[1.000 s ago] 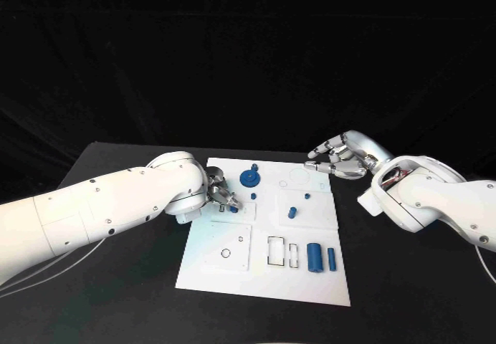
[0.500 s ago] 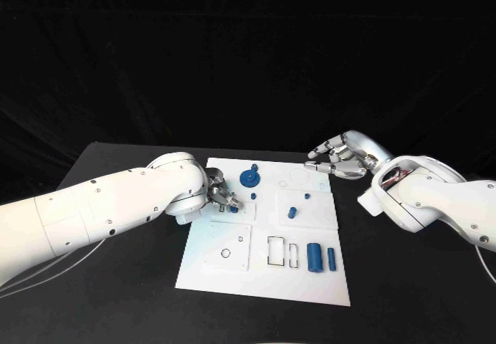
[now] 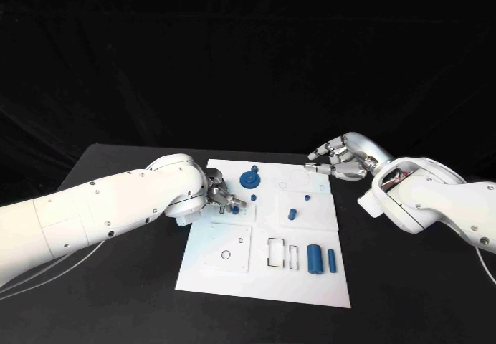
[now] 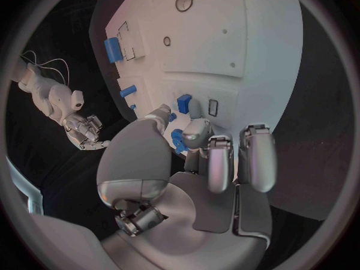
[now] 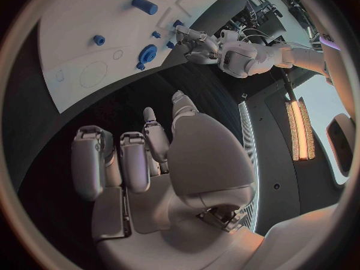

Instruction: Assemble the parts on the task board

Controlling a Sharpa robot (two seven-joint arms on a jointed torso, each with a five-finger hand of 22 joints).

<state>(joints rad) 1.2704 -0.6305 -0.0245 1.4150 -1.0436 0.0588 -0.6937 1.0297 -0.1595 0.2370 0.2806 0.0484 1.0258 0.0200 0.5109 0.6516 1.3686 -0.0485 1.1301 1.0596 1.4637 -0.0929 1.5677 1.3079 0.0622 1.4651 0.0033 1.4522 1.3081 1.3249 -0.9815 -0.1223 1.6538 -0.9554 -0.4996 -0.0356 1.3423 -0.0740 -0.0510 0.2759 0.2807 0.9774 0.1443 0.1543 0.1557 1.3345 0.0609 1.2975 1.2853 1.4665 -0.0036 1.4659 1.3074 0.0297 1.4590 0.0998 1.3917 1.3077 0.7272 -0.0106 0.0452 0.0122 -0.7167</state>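
Dim backdrop, sharp centre, fisheye-bent edges

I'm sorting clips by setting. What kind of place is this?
Probably a robotics lab test bench: a white task board with outlined slots and small blue parts on a black table, against black drapes.

- The right hand (image 5: pixel 143 162) hung above the dark table (image 5: pixel 150 96), fingers loosely curled, holding nothing.
- Beyond it lay the white board (image 5: pixel 90 36), carrying a blue gear (image 5: pixel 146 55), a small blue peg (image 5: pixel 98 40) and a blue cylinder (image 5: pixel 144 5).
- The left hand (image 5: pixel 194 44) reached over the board's edge.
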